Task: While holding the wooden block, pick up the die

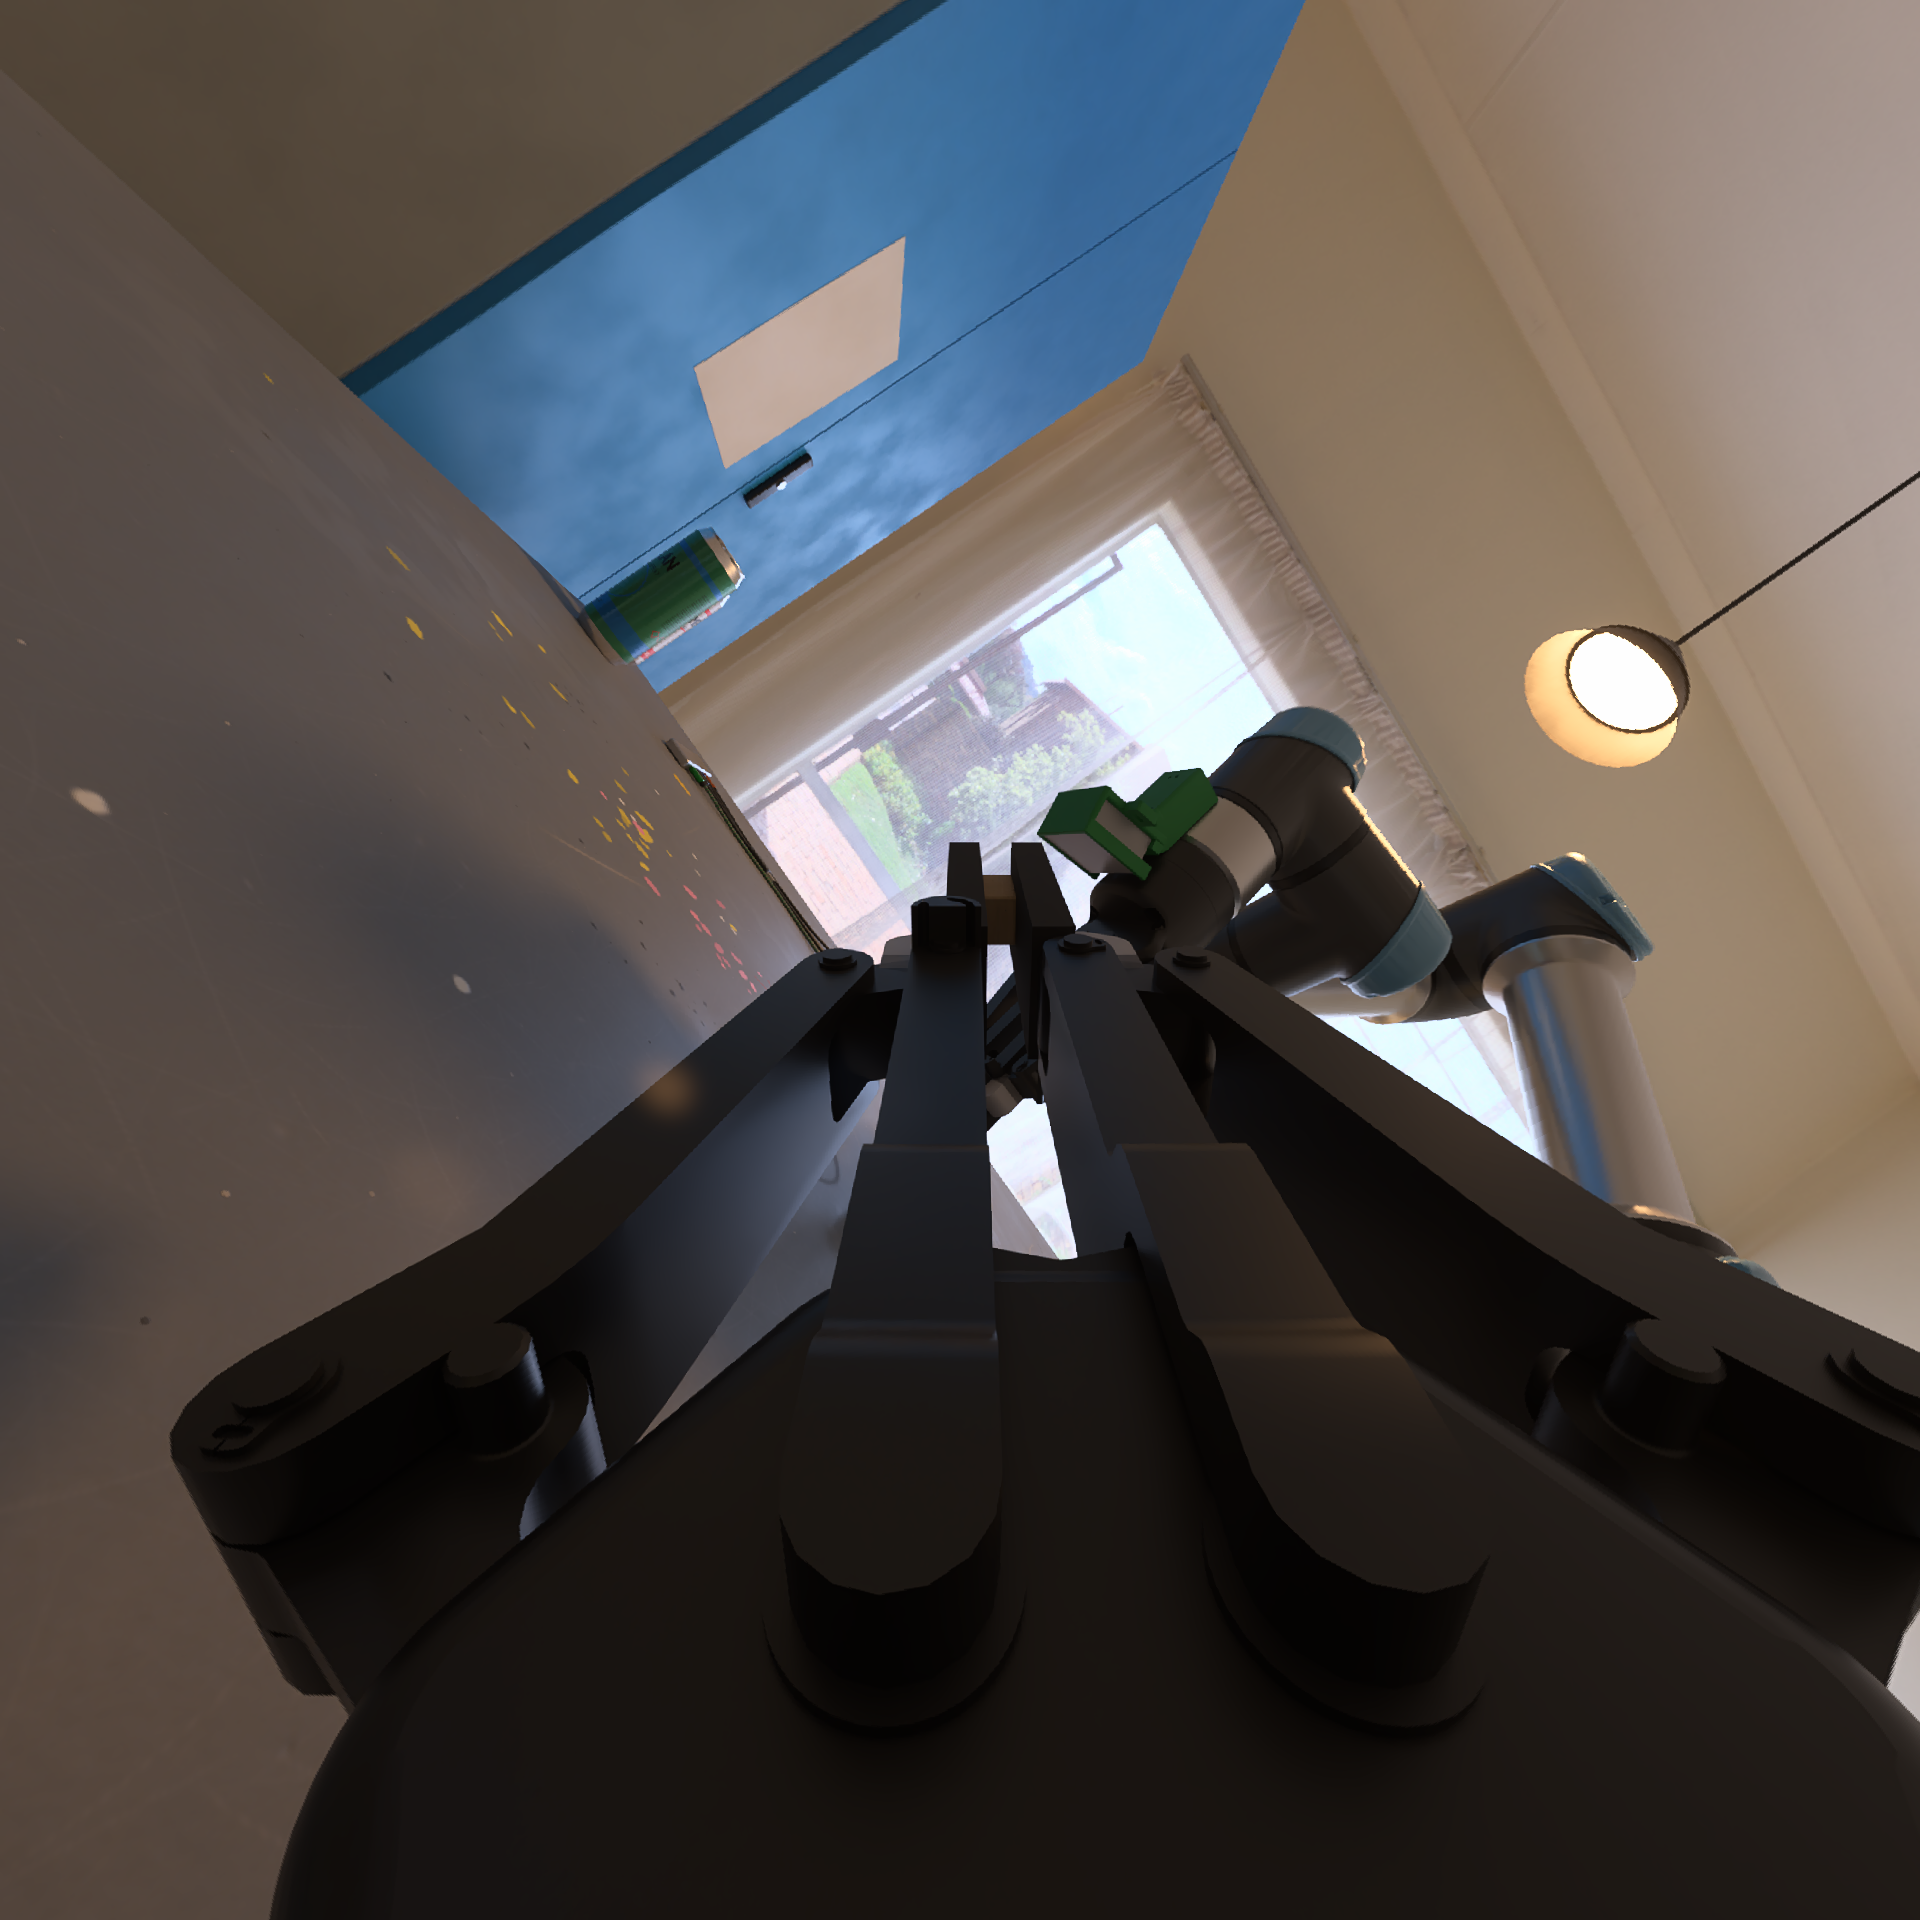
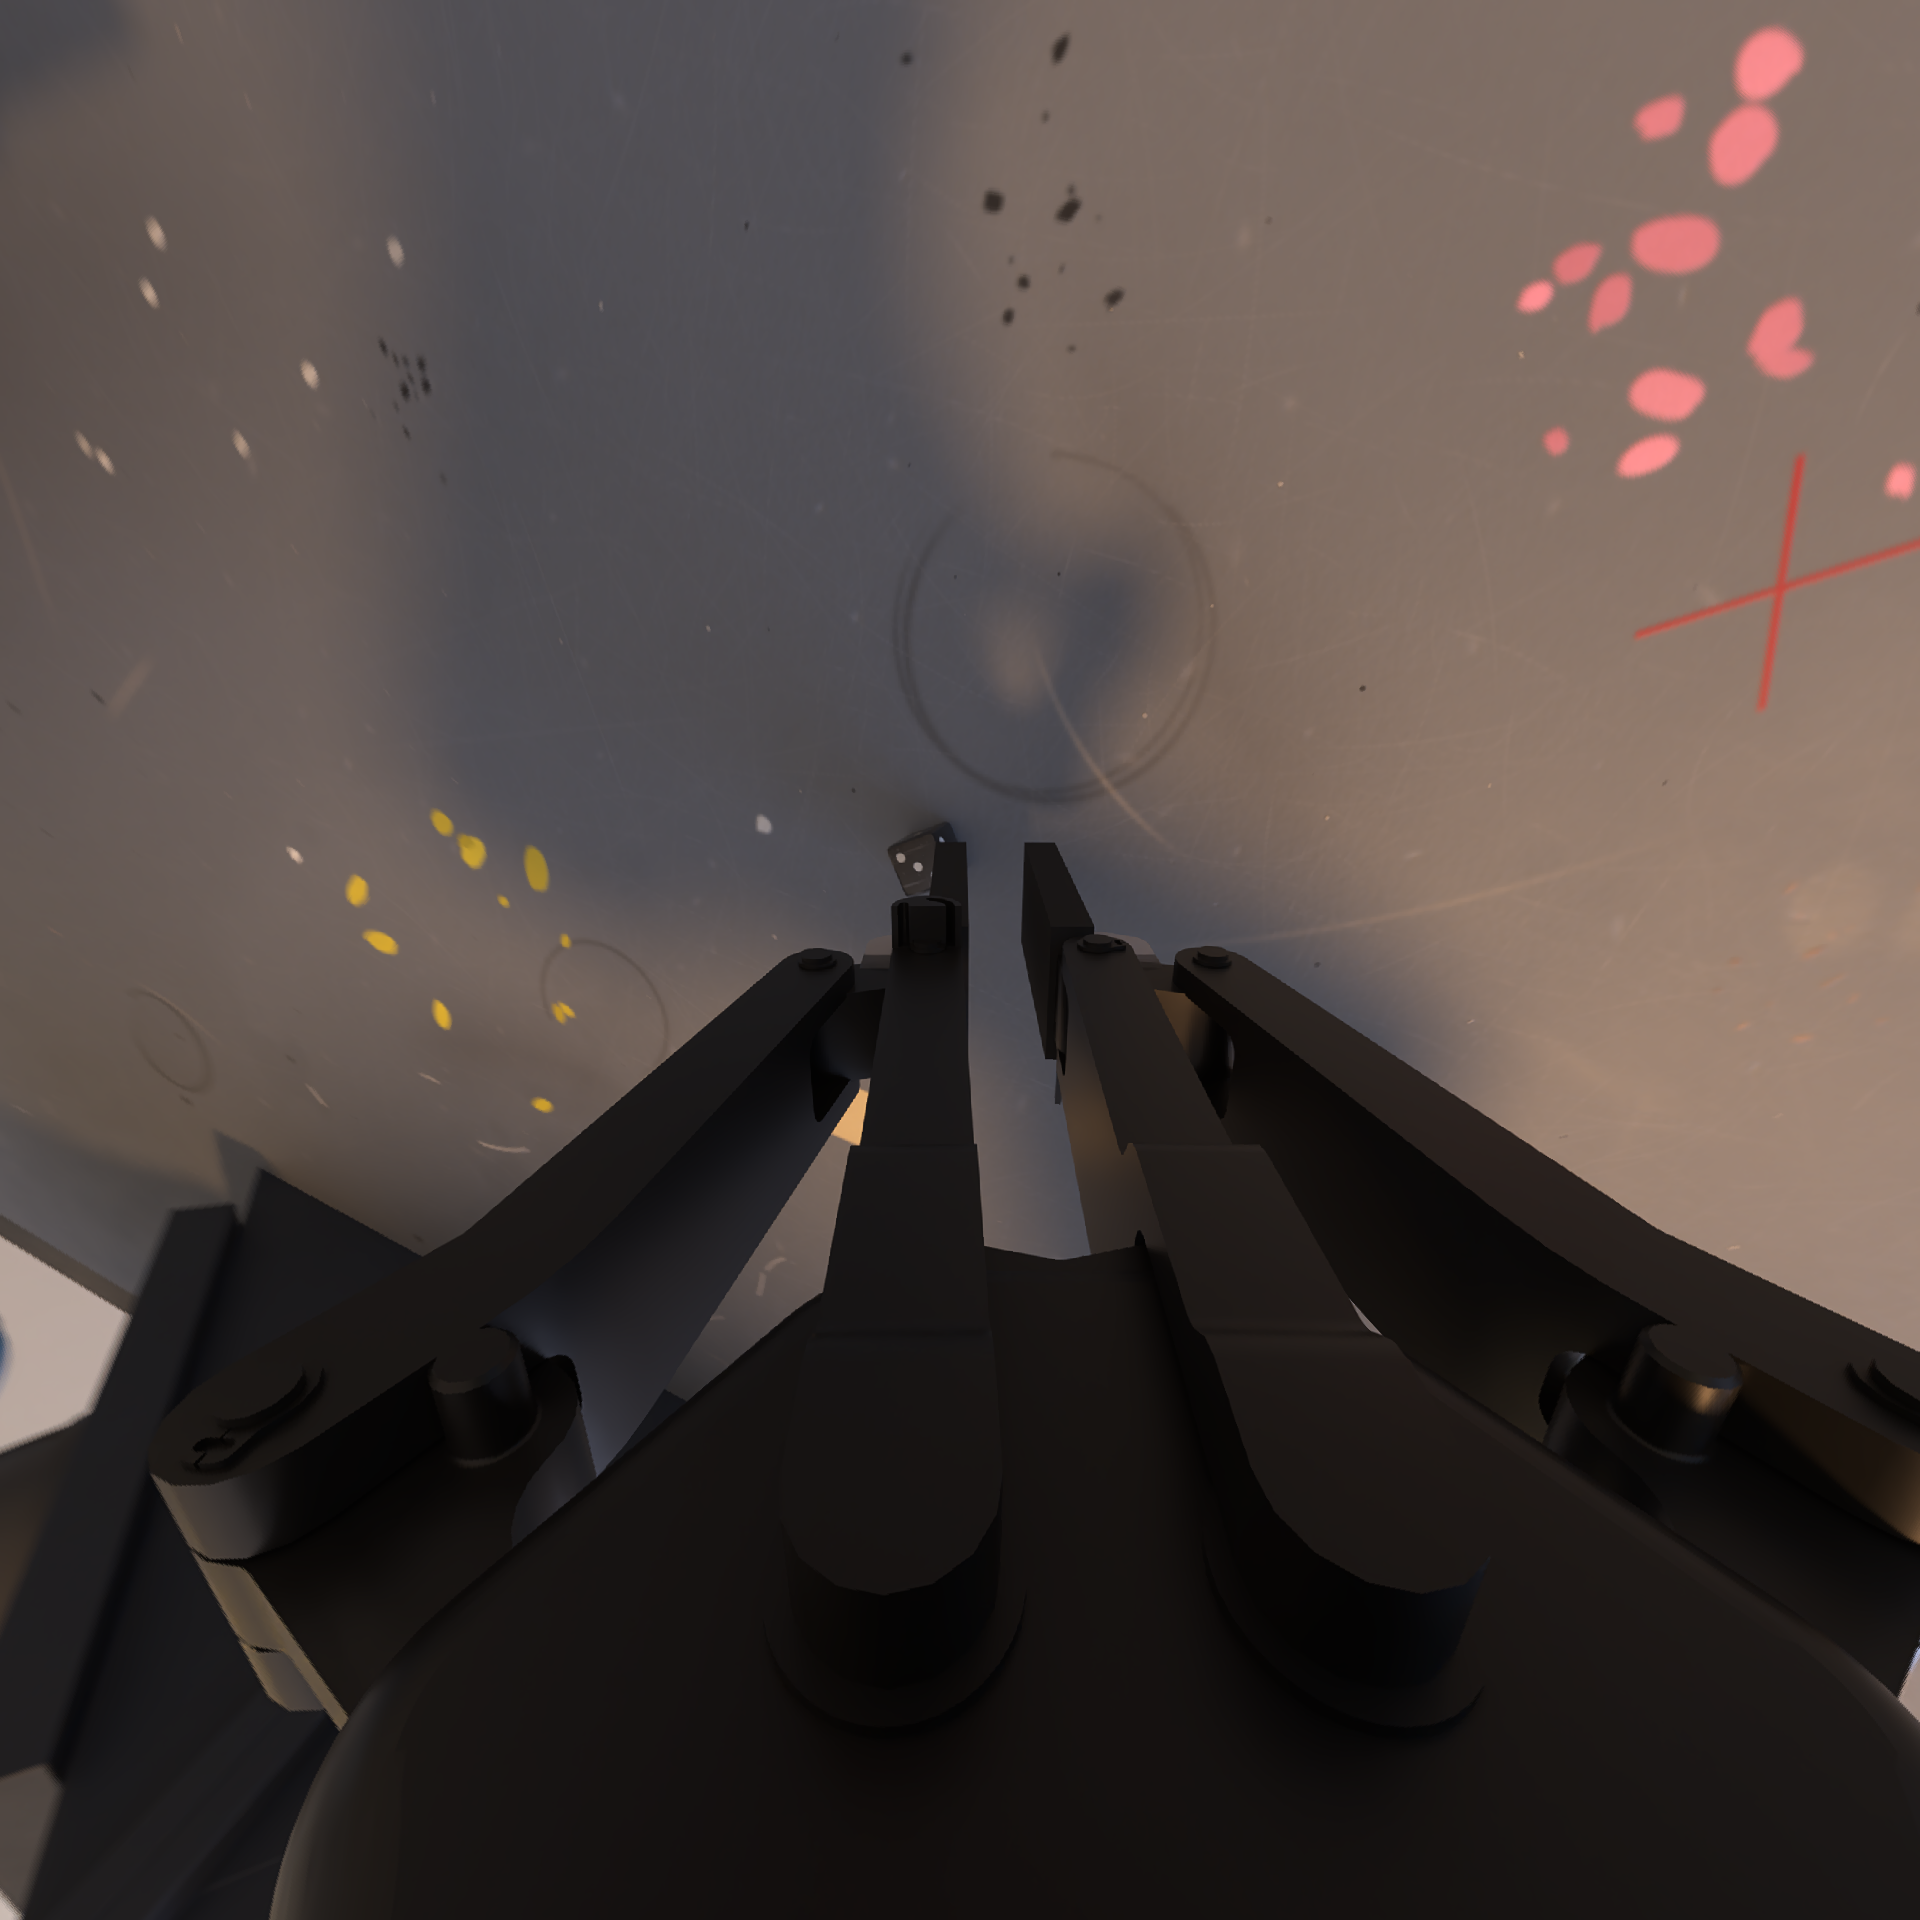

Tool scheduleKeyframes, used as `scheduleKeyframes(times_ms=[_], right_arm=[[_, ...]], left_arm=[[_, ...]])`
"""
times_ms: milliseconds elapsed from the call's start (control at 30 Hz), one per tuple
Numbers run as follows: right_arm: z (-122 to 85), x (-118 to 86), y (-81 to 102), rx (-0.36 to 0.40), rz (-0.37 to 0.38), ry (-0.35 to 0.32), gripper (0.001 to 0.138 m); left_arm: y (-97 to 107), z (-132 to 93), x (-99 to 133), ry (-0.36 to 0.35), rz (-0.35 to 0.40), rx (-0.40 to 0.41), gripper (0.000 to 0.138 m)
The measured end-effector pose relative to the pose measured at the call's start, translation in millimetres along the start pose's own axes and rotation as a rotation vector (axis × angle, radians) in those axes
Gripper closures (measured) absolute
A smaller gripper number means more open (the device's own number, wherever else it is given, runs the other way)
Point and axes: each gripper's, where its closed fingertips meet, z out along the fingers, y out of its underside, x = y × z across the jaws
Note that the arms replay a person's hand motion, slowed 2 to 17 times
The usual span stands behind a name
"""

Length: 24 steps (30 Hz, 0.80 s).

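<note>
While the left hand (image 1: 1000, 896) pinches the wooden block (image 1: 1000, 902), the die (image 2: 916, 861) lies just outside the right hand's (image 2: 995, 883) narrowly parted left finger, not between.

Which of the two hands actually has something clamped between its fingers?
The left hand, shut on the small tan wooden block. The right hand shows an empty gap; the small dark white-pipped die sits just outside one finger.

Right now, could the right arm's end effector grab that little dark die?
Probably not as it stands. The die lies outside the left finger of the right end effector, not in the narrow gap between the fingers. The table around it is bare, so shifting sideways looks possible.
</note>
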Motion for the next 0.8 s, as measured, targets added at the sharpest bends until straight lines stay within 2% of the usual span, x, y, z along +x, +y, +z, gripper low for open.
scheduleKeyframes(times_ms=[200,300,367,533,667,800], right_arm=[[-1,-9,-4.5,0.096,0.146,-0.111,0.123],[-1,-15,-6.4,0.135,0.174,-0.152,0.12],[0,-19,-7.4,0.156,0.175,-0.17,0.11],[3,-30,-8.6,0.189,0.133,-0.194,0.088],[2,-39,-8.1,0.196,0.057,-0.214,0.079],[0,-49,-6.3,0.177,-0.042,-0.245,0.078]], left_arm=[[1,1,2,0.007,0.001,-0.006,0.13],[1,1,3,0.01,0.002,-0.009,0.13],[1,1,3,0.011,0.002,-0.009,0.13],[1,0,3,0.013,0.002,-0.007,0.13],[0,-1,3,0.015,0.002,-0.002,0.13],[-2,-2,4,0.018,0.001,0.004,0.13]])
